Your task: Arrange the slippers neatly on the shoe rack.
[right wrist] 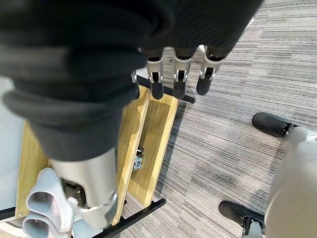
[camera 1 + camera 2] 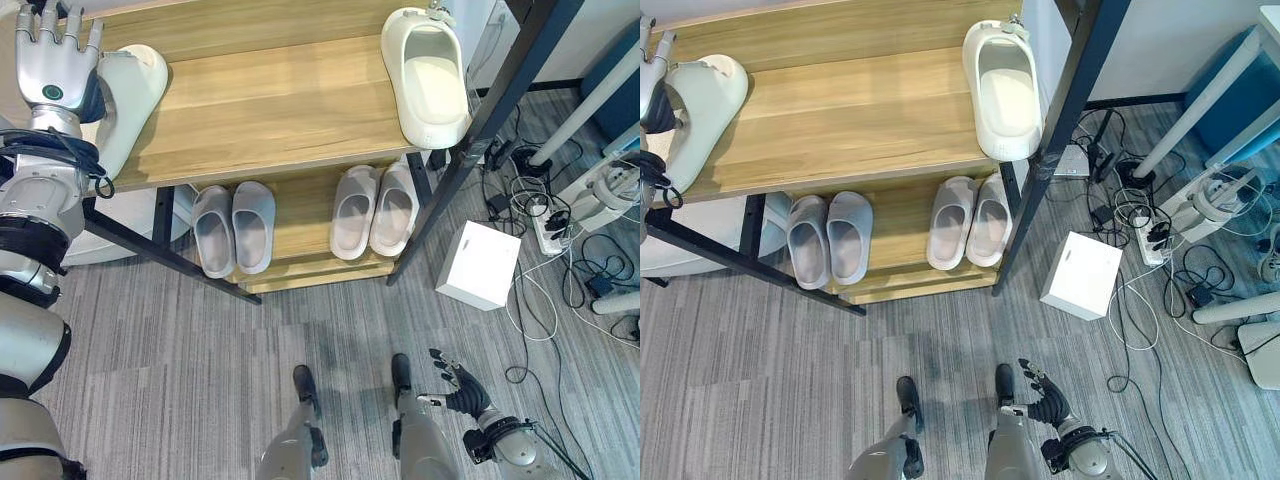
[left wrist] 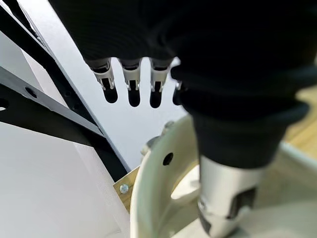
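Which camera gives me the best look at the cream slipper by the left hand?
The right eye view: the cream slipper lies almost unobstructed on the top shelf. In the left eye view the left hand covers part of it. The left wrist view shows its rim up close.

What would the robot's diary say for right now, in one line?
left hand: open, over cream slipper at top shelf's left end | right hand: open, well above floor, beside leg | other cream slipper: right end | two grey pairs: lower shelf
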Tool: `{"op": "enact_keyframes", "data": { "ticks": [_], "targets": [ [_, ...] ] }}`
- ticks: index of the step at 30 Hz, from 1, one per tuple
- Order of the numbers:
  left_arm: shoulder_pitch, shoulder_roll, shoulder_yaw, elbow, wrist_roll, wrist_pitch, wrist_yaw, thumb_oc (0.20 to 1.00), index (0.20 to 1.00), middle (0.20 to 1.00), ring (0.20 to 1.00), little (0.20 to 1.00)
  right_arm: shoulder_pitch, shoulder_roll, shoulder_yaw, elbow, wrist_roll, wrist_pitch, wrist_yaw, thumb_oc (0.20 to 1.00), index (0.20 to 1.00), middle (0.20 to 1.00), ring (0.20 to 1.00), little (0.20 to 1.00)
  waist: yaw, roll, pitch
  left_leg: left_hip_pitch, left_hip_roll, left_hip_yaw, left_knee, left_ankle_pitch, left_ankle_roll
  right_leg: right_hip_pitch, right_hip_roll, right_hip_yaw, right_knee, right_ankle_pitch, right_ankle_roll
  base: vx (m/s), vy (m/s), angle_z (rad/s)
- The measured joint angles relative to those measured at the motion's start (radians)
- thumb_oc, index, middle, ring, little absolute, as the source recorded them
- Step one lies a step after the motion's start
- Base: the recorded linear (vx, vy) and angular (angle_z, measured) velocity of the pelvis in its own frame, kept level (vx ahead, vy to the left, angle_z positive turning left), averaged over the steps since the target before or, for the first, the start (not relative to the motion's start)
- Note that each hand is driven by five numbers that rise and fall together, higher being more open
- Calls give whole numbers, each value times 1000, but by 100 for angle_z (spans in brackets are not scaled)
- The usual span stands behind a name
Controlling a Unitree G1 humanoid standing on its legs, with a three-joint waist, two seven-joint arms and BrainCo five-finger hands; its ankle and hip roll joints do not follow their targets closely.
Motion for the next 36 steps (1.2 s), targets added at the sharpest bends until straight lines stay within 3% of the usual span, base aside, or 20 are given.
{"op": "enact_keyframes", "data": {
  "ticks": [3, 4, 5, 11, 16, 27, 32, 33, 34, 36],
  "targets": [
    [-12, -2, 0, 0, 0, 2, 0, 1000, 1000, 1000, 1000, 1000, 0, 0, 2, 0, 8, 0, 1, 1000, 1000, 1000, 1000, 1000, -1, -9, 6, 0, -1, 0, 0, 0, 0, -1, -1, 1, 0, 0, 0, 0, 0, 0],
    [-16, -5, 0, 0, 0, 7, 0, 658, 658, 658, 658, 658, 1, 0, 3, 0, 8, 0, 1, 1000, 1000, 1000, 1000, 1000, -1, -11, 7, -1, -2, 1, -3, 0, 0, -1, -4, 1, 0, 0, 0, 0, 0, 0],
    [-16, -6, 0, 0, 0, 6, -3, 200, 200, 200, 200, 200, 0, 0, 4, 0, 8, 0, 1, 1000, 1000, 1000, 1000, 1000, -1, -11, 7, -2, -3, 1, -6, 0, 0, -2, -7, 1, 0, 0, 0, 0, 0, 0],
    [-15, -28, 36, -131, -1, 1, -7, 200, 200, 200, 200, 200, -1, 2, 7, 2, 7, 0, 0, 1000, 1000, 1000, 1000, 1000, 5, -14, 9, -15, -19, -1, 0, -1, 2, -11, -18, -2, 0, 4, 5, -7, -11, 4],
    [18, -146, 42, -365, 42, -39, -31, 200, 200, 200, 200, 200, -20, 3, 7, 2, 7, 1, 0, 1000, 1000, 1000, 1000, 1000, 2, -11, 9, 21, -14, -1, 0, 4, 9, 23, -19, -3, 0, 1, 8, -26, -84, -1],
    [-37, -248, 1, -151, 77, -12, -48, 200, 200, 200, 200, 200, 8, -26, -8, 6, 9, 3, 1, 1000, 1000, 1000, 1000, 1000, -43, 41, -17, 32, -11, 23, -6, 0, 11, 16, -15, 29, -3, 8, 8, -2, -41, -8],
    [-75, -338, 0, -132, 37, -11, -46, 200, 200, 200, 200, 200, 53, -63, -37, 1, 29, 4, 1, 1000, 1000, 1000, 1000, 1000, -76, 38, -29, 37, 1, 54, -5, -7, 11, 4, 0, 54, 0, 11, 4, 22, -66, -17],
    [-119, -413, -80, -78, 36, 0, -56, 1000, 1000, 1000, 1000, 1000, 57, -64, -36, 1, 30, 4, 3, 1000, 1000, 1000, 1000, 1000, -85, 34, -48, 55, 5, 57, 0, -11, 11, 22, -2, 51, 0, 6, 2, 64, -86, -13],
    [-160, -492, -186, -35, 38, -23, -62, 1000, 1000, 1000, 1000, 1000, 58, -65, -31, -6, 30, 3, 8, 1000, 1000, 1000, 1000, 1000, -103, 39, -101, 60, 4, 63, -6, -19, 11, 19, 2, 64, 0, 1, 2, 35, -59, -22],
    [-167, -491, -171, 32, 35, -41, -88, 1000, 1000, 1000, 1000, 1000, 65, -83, -35, 1, 30, 10, 9, 1000, 1000, 1000, 1000, 1000, -125, 58, -117, 75, 9, 84, -7, -20, 11, 22, 6, 84, 0, 2, 2, 29, -93, -31]
  ]
}}
